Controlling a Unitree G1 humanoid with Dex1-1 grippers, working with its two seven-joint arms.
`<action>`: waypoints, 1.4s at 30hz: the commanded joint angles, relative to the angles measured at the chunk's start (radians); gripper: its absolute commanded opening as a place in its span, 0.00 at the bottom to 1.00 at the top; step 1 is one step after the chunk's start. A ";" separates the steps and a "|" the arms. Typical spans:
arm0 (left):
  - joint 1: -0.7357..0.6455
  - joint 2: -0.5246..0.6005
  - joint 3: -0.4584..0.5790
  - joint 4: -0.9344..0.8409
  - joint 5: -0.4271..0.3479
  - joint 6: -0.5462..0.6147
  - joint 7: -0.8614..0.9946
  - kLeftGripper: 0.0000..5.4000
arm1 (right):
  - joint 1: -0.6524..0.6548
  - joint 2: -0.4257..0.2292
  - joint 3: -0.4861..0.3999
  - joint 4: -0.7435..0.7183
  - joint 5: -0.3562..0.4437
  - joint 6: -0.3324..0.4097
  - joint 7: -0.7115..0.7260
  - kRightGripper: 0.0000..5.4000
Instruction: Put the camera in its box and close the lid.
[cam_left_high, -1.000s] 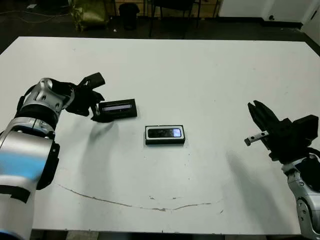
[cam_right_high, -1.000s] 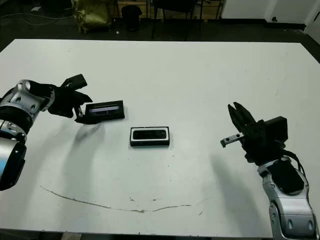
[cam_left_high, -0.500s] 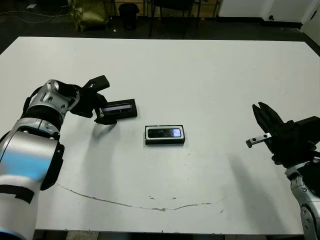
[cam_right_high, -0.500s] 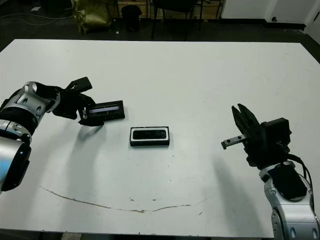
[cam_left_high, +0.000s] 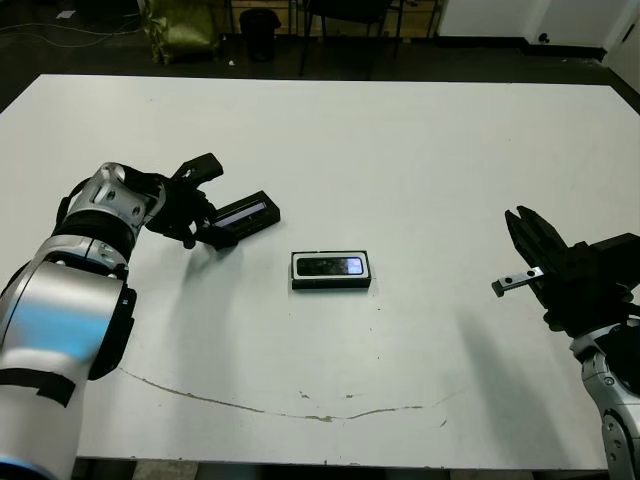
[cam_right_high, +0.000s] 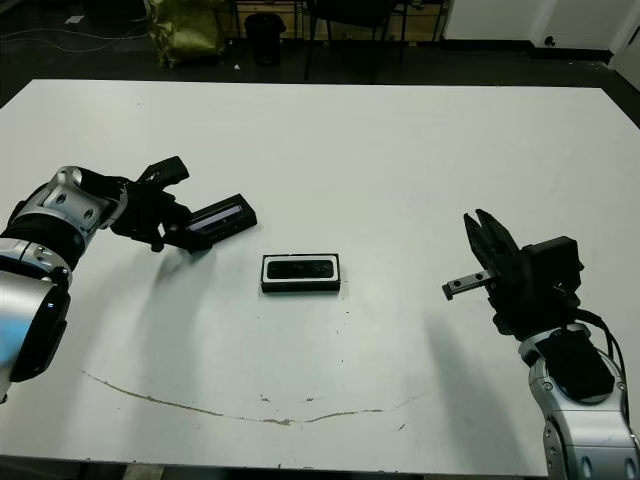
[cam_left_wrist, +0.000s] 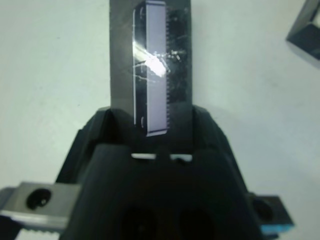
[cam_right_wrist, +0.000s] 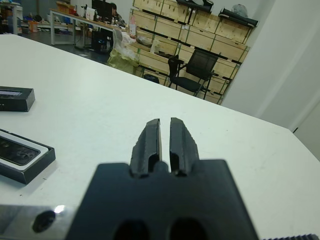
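The box (cam_left_high: 330, 284), a shallow black tray with a white lining, lies at the table's middle. The slim black camera (cam_left_high: 330, 266) rests inside it. Left of the box, my left gripper (cam_left_high: 205, 222) is shut on one end of the lid (cam_left_high: 243, 214), which is tilted and points past the box's far side. In the left wrist view the lid (cam_left_wrist: 150, 65) with its pale strip stands between the fingers (cam_left_wrist: 106, 122), and a corner of the box (cam_left_wrist: 307, 30) shows. My right gripper (cam_left_high: 525, 232) hovers at the right, well away from the box, with its fingers (cam_right_wrist: 150, 140) shut on nothing.
A thin brown scratch line (cam_left_high: 260, 405) crosses the white table near its front edge. Beyond the far edge stand a chair (cam_right_wrist: 197, 67), shelves of boxes and a yellow-green bag (cam_left_high: 180, 25).
My left gripper has turned the lid, so it now lies slanted with its free end farther from me. The right arm drew back slightly a second ago and has since held still.
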 joint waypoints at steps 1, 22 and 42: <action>0.033 -0.026 -0.026 0.024 0.027 0.042 -0.041 0.44 | 0.006 0.000 0.007 0.006 -0.015 0.006 -0.004 0.00; -0.089 0.057 0.031 -0.043 -0.063 0.081 -0.252 0.44 | -0.035 0.043 0.030 0.259 0.012 -0.258 0.077 0.00; -0.046 0.068 -0.130 -0.477 -0.145 0.194 -0.490 0.44 | -0.062 0.063 0.059 0.452 0.005 -0.421 0.125 0.00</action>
